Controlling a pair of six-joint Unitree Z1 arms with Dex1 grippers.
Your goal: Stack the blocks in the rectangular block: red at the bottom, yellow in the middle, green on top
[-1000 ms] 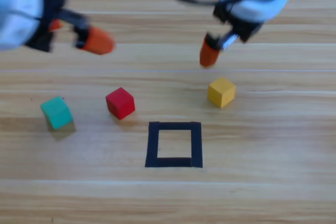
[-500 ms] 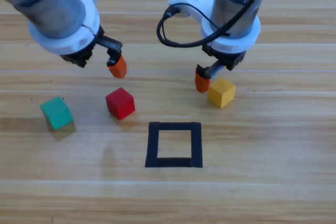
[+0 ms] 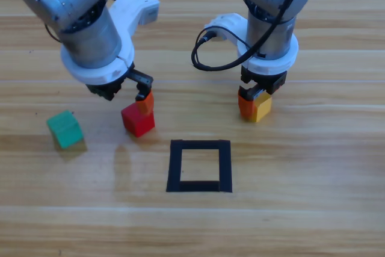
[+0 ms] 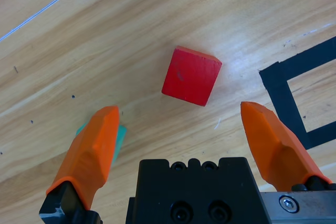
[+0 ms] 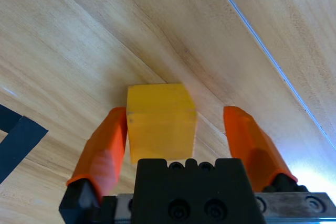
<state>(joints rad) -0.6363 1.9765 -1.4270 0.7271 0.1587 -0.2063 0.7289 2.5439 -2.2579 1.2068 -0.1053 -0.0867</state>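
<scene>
Both arms have been brought lower and closer to the cubes than they were a moment ago. The left gripper (image 3: pixel 142 102) has been moved down to the red cube (image 3: pixel 138 119). The right gripper (image 3: pixel 252 103) has been dropped over the yellow cube (image 3: pixel 260 107).

The wooden table (image 3: pixel 313 209) is the biggest thing to be seen. On it, the black tape square (image 3: pixel 199 165) is laid near the middle, with bare wood inside and no cube in it yet.

Next come the grippers. In the left wrist view, the left gripper (image 4: pixel 181 129) is held wide open, with the red cube (image 4: pixel 191 75) seen ahead of the gap between the jaws and not yet between them. In the right wrist view, the right gripper (image 5: pixel 173 129) is also open, with the yellow cube (image 5: pixel 161 120) sat between its jaws, right against one jaw and with a gap left to the other.

The green cube (image 3: pixel 64 129) is left alone, well apart at the left side.

The red cube is turned crooked to the jaws, so it could be pinched by its corners and spun or popped out. The yellow cube is off to one side, so it could be pushed along the wood when the jaws are shut.
</scene>
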